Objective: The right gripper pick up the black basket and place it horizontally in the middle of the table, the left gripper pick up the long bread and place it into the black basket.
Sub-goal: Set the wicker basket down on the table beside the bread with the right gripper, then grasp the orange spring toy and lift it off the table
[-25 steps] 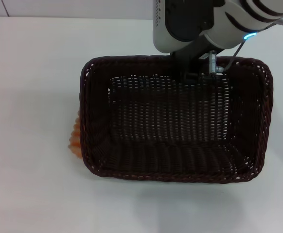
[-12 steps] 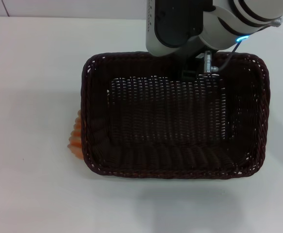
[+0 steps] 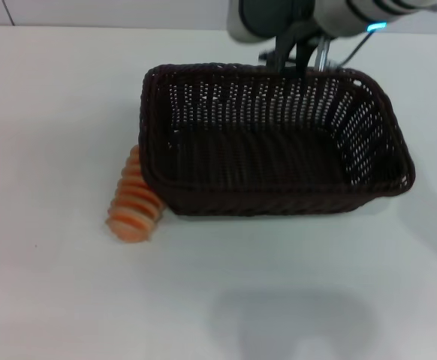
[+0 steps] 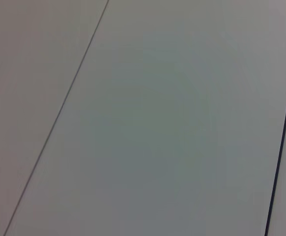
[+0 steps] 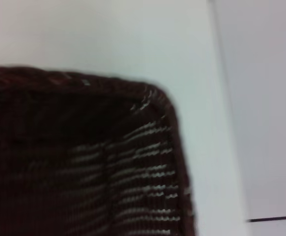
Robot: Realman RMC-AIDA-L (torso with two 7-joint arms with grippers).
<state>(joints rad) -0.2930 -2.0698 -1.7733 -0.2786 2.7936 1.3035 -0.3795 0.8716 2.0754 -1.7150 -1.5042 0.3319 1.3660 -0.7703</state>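
The black basket [image 3: 271, 161] sits in the middle of the head view, nearly level on the table [image 3: 53, 112]. My right gripper [image 3: 297, 58] has let go of its far rim and is moving away. The right wrist view shows one basket corner [image 5: 133, 162] from close up. The long bread [image 3: 134, 204], with its orange and cream ridges up, lies on the table at the basket's near left corner, partly tucked under it. My left gripper is out of view; the left wrist view shows only a plain grey surface.
The white tabletop stretches wide to the left of and in front of the basket. The table's far edge [image 3: 91, 28] runs along the top of the head view, behind the right arm [image 3: 278, 15].
The right arm has lowered the basket to the table, swinging it from open-side-facing-me to nearly level. The basket has shifted away, so more of the bread now shows.
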